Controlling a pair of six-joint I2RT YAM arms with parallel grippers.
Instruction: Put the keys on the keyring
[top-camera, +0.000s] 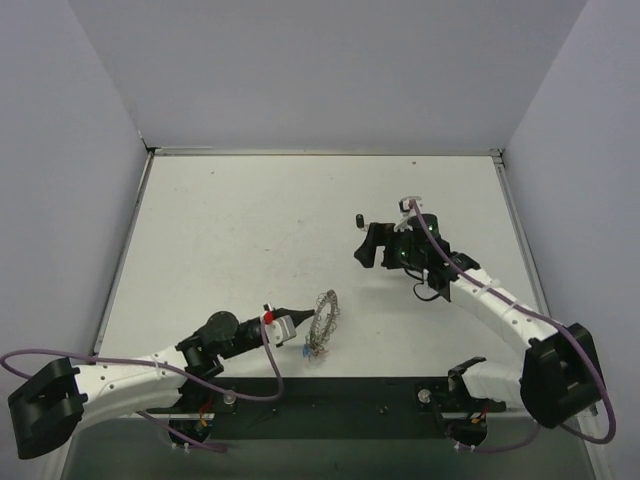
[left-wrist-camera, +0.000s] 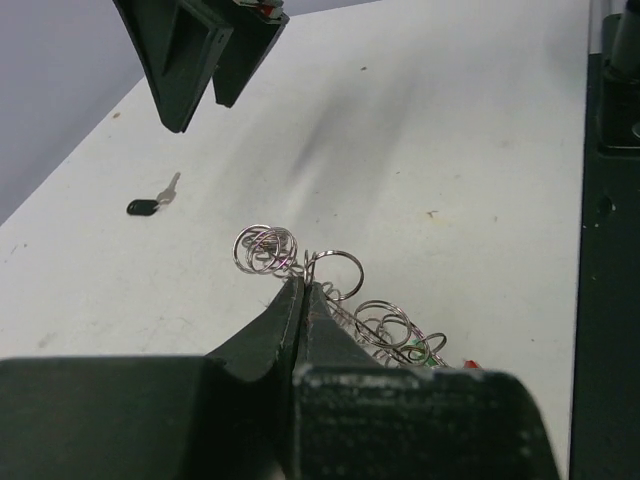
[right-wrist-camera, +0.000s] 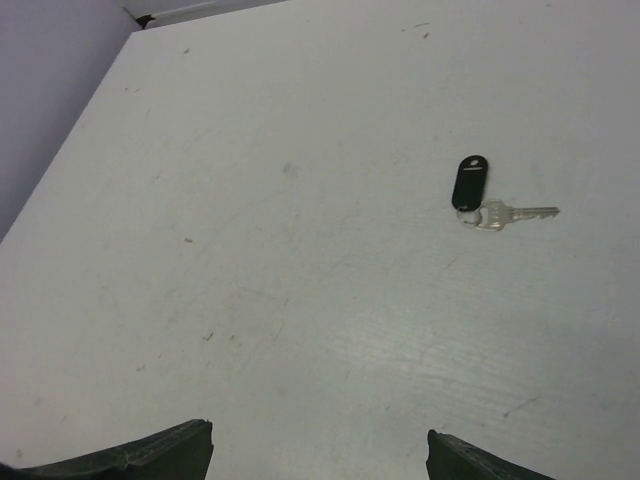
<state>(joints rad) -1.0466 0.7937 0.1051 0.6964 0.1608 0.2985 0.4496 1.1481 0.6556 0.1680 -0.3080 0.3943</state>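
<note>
My left gripper (top-camera: 303, 322) is shut on the rim of the keyring (top-camera: 326, 318), a large silvery coil-edged ring held upright just above the table. In the left wrist view the fingers (left-wrist-camera: 285, 315) pinch the ring's wire loops (left-wrist-camera: 340, 272). Small coloured keys (top-camera: 313, 350) hang from the ring's lower side; a bit of green (left-wrist-camera: 420, 350) and red (left-wrist-camera: 470, 363) shows. A silver key (right-wrist-camera: 470, 183) with a black tag lies alone on the table, also in the top view (top-camera: 358, 218). My right gripper (top-camera: 366, 246) is open and empty, just short of that key.
White table (top-camera: 250, 230) with grey walls on three sides. A black rail (top-camera: 340, 392) runs along the near edge between the arm bases. The right gripper's fingers (left-wrist-camera: 195, 55) show at the top of the left wrist view.
</note>
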